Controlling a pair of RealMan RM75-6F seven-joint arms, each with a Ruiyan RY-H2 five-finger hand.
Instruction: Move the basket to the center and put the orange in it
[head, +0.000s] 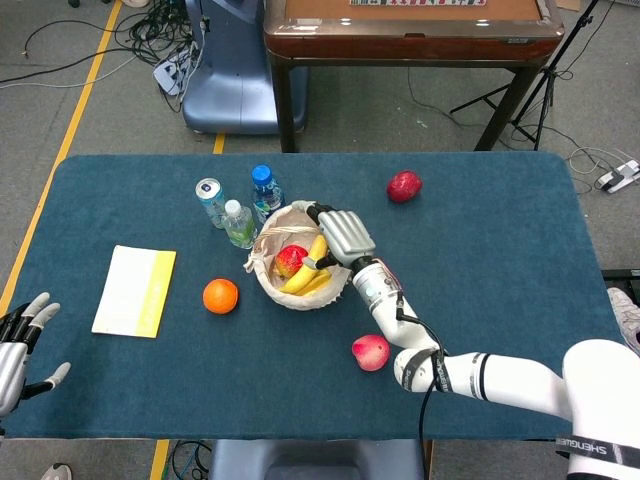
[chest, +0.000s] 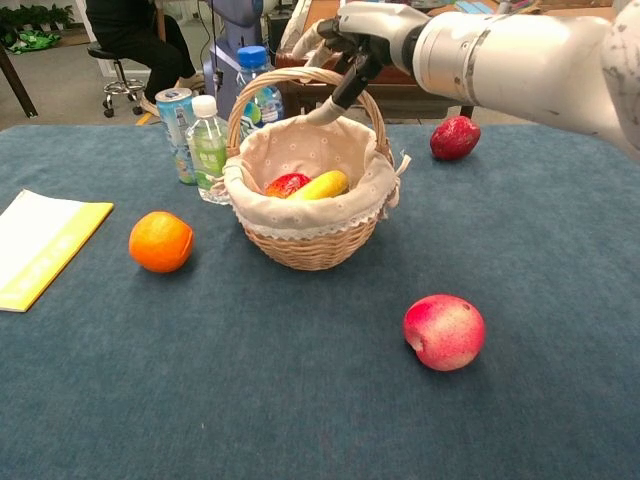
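Note:
A wicker basket (head: 290, 270) (chest: 310, 205) with a cream cloth lining stands near the table's middle, holding a red apple (chest: 286, 184) and a banana (chest: 322, 184). My right hand (head: 343, 235) (chest: 362, 38) grips the top of the basket's handle (chest: 300, 78). The orange (head: 220, 296) (chest: 160, 241) lies on the cloth to the basket's left, untouched. My left hand (head: 18, 345) hovers open at the table's front left edge, far from the orange.
A can (head: 209, 198), a small green-label bottle (head: 238, 222) and a blue bottle (head: 264, 192) stand just behind the basket. A yellow-white booklet (head: 135, 290) lies at the left. One red-pink apple (head: 370, 352) lies in front, a dark red fruit (head: 404, 186) at the back right.

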